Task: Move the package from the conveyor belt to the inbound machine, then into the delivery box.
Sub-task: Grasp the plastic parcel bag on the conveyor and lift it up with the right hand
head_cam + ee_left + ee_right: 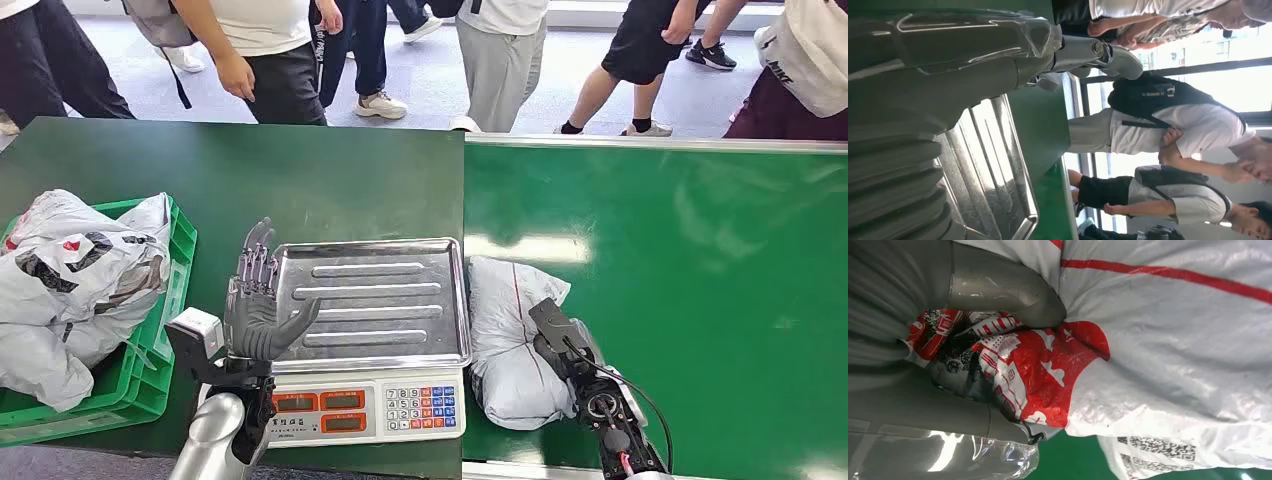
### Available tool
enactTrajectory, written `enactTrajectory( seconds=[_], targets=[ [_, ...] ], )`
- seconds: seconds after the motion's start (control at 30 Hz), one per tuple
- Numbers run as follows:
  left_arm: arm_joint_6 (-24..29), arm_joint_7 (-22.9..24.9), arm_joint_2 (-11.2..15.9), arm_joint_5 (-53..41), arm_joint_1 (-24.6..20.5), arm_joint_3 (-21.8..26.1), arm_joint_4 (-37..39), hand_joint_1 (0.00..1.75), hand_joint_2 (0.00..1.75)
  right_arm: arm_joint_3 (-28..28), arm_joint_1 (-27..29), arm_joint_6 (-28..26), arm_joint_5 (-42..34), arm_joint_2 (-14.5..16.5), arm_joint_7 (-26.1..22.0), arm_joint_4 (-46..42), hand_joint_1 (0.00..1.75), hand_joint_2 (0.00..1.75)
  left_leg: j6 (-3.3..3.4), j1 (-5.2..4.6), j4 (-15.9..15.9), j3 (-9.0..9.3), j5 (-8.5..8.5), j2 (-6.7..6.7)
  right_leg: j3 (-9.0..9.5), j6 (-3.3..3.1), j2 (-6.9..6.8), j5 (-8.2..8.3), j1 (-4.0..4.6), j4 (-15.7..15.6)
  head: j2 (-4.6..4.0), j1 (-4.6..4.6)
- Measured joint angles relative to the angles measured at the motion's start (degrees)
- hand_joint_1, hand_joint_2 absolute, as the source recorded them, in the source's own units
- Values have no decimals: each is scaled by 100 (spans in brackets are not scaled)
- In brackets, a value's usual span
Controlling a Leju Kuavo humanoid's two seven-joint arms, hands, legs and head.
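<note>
the package (510, 340), one white plastic bag with a red stripe and a red print, lies on the green belt (680, 300), its near edge just beside the scale (372, 330). the right hand (993, 355) is on it: in the right wrist view the thick thumb (1008, 295) presses into the crumpled red-printed plastic, and bunched film fills the space between thumb and palm, so the hand is grasping the package. from the head view the right arm (600, 400) comes up from below and lies over the bag's right side, the fingers hidden under the wrist.

the left hand (255, 300) stands upright on its forearm, fingers straight and slightly apart, thumb stretched toward the tray (385, 300); it is released and holds nothing. it hovers at the tray's left edge, with the package on the far side of the tray from it. the left wrist view shows the ribbed steel tray close under that hand.

there is one scale, with one steel tray, three red displays and one keypad, on the dark green counter (300, 180). to the left of the left hand sits one green crate (160, 370) holding several white bags (70, 280); their exact count cannot be told. several people (500, 50) stand beyond the counter and belt.
</note>
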Motion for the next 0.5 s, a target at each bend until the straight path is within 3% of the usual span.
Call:
enactTrajectory(
  seconds=[0.33, 0.5],
  targets=[
    [-48, -6, 0, 1, 53, 7, -43, 0, 175, 20, 88, 184, -472, 16, -593, -18, 175, 175, 0, 0, 0, -18, 0, -4, -14, 0, -1, 0, 0, 1, 0, 0],
    [-10, -142, -11, -8, 204, 71, -204, 0, 175, -73, 384, 207, -1322, 100, -1379, -439, 175, 175, -1, 1, 1, -58, 2, -12, -48, 0, -3, 1, 1, 5, 0, -1]
  ],
)
